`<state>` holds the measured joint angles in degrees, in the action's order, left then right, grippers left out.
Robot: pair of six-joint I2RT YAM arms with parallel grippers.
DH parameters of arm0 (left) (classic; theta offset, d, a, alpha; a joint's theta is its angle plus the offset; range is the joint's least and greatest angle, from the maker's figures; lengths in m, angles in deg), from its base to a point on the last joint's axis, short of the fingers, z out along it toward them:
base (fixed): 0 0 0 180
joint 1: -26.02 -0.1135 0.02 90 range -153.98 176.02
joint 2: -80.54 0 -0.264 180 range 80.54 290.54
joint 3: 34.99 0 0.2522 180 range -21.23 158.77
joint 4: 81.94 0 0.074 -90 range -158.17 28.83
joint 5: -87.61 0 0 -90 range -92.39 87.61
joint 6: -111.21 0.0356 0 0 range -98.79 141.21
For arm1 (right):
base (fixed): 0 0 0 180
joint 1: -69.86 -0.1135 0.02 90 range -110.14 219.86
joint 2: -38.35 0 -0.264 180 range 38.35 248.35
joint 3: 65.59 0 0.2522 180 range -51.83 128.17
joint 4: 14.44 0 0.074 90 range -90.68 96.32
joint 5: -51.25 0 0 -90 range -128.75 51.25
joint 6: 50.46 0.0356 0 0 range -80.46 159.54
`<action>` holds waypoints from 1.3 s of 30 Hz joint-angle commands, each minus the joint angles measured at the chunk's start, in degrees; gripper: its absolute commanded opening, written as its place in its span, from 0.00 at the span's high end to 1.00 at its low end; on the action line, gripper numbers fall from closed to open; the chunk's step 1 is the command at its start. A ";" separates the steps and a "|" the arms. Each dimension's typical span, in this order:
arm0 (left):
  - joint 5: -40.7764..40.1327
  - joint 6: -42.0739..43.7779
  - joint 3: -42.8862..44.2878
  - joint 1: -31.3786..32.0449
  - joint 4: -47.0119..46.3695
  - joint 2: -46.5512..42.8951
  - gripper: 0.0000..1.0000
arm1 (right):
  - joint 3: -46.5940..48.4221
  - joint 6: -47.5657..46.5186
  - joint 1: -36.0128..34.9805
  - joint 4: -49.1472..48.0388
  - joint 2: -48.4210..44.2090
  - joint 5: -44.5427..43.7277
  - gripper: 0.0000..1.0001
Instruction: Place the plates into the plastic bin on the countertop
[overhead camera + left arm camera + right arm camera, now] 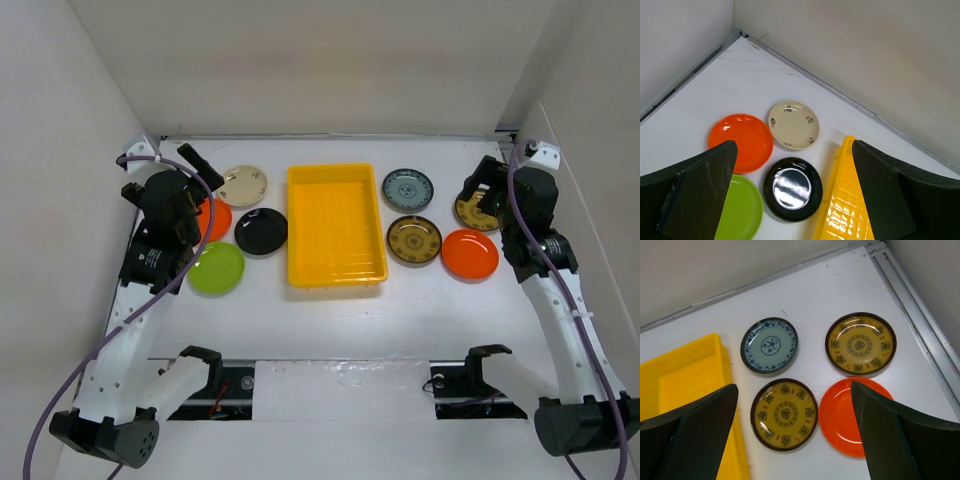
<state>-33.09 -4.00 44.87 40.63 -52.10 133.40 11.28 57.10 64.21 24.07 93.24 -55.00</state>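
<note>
The yellow bin [336, 225] stands empty in the middle of the white countertop [330, 320]. To its left lie a beige plate [243, 185], an orange plate [218, 222], a black plate [261, 231] and a lime green plate [216, 268]. To its right lie a teal-patterned plate [408, 188], a gold-patterned plate [414, 240], an orange plate [470, 254] and a second gold-patterned plate [472, 213]. My left gripper [793, 145] is open and empty, high above the left plates. My right gripper [794, 386] is open and empty, high above the right plates.
White walls close in the countertop at the left [60, 200], back [320, 70] and right [600, 180]. A metal rail [340, 385] with the arm bases runs along the near edge.
</note>
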 commanded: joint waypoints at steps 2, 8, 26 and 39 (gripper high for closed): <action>3.62 -0.89 -0.36 -0.20 -1.75 0.48 0.00 | -2.47 2.91 2.48 -7.87 4.50 2.70 0.00; 6.26 -0.89 0.16 -0.20 -1.75 1.02 0.00 | -9.04 3.62 5.64 -20.14 17.25 12.28 0.06; 10.40 -0.36 0.16 -0.20 -1.75 3.65 0.00 | 7.97 7.75 7.06 -26.34 51.44 25.03 0.21; 10.40 0.16 0.69 -0.20 -1.75 5.85 0.00 | 19.58 11.27 7.06 -19.93 64.10 26.89 0.54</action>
<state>-22.90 -4.55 44.79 40.63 -52.12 138.95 26.78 67.46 71.18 3.22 156.37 -28.60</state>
